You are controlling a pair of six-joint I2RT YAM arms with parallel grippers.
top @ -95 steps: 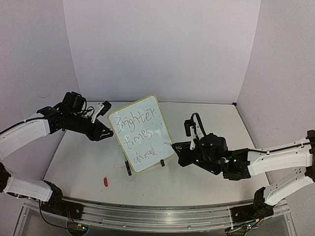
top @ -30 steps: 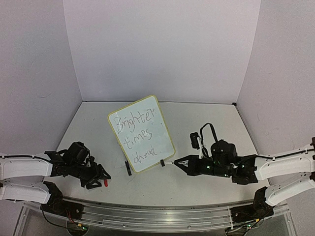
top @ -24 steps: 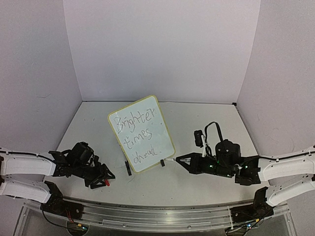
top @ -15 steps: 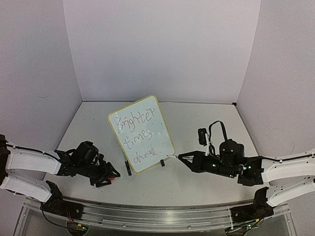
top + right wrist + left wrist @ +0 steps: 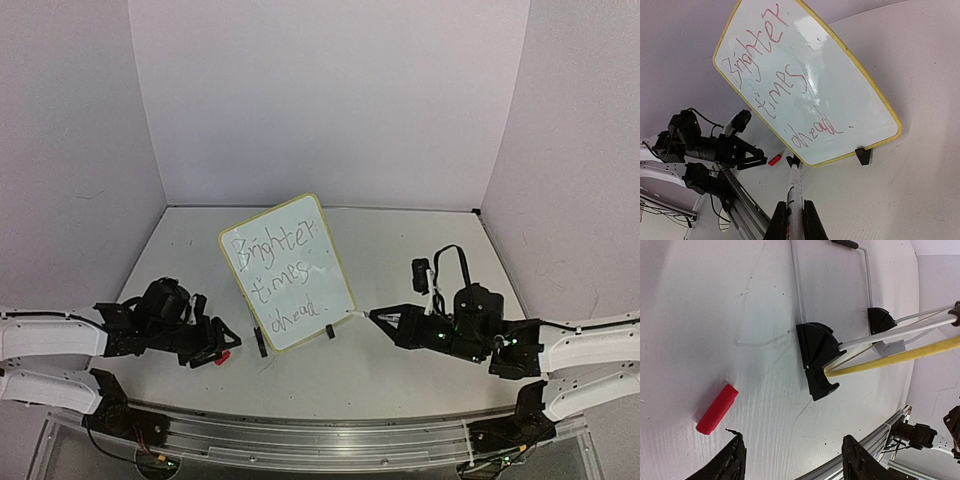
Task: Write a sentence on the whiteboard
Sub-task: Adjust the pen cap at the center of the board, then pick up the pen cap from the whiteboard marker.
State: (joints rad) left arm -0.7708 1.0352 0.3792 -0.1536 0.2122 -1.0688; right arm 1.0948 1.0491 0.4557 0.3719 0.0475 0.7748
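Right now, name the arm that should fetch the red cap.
Left. Its jaws stand open close to the red cap on the table; the right jaws are shut on the marker near the whiteboard.

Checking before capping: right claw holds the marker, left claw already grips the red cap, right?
No. The right claw holds the marker, but the left claw is open; the red cap lies loose on the table before it, per the left wrist view.

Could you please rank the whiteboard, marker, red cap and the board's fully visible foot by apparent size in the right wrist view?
1. whiteboard
2. marker, though it is nearest the camera
3. foot and cap: both tiny and look alike; the cap lies farther off, so unranked.
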